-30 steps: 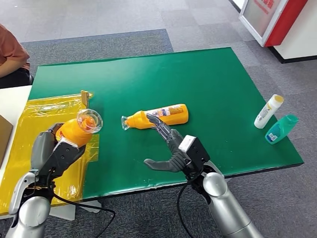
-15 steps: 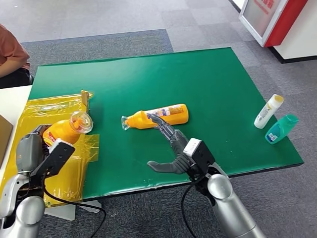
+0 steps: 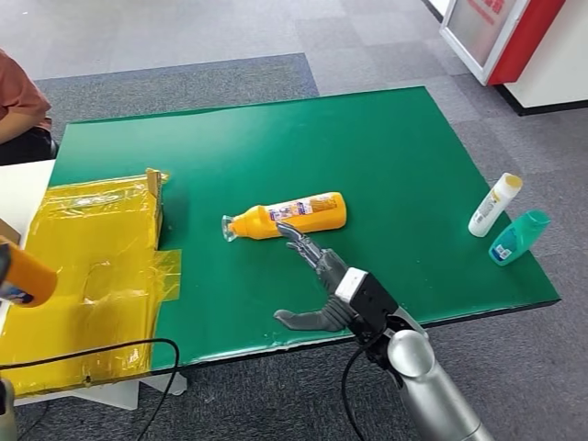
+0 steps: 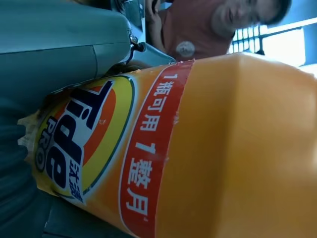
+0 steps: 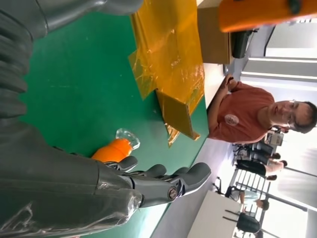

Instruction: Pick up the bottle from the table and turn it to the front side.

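A: What is on the green table [image 3: 389,147] at this moment?

B: The largest thing is the yellow plastic sheet [image 3: 90,266] over the table's left end. After that comes the orange bottle [image 3: 291,216], which lies on its side near the middle, its clear cap toward the sheet. A white bottle [image 3: 495,204] and a teal bottle [image 3: 518,237] lie close together at the right edge, well apart from it.

A: And the hands?

B: The right hand [image 3: 315,280] is spread and holds nothing; its fingertips [image 3: 286,229] are just beside the orange bottle, maybe touching it, I cannot tell. The left hand [image 4: 33,59] grips a second orange bottle [image 4: 209,148], with the Tide label facing its wrist camera. In the head view only the end of this bottle [image 3: 24,276] is seen at the far left.

A: What can go wrong from here?

B: I think the lying bottle can roll or slide away if the fingers push it from the side before the thumb comes behind it. Also the body looks smooth and round, so a weak grip can let it turn in the hand or slip during lifting
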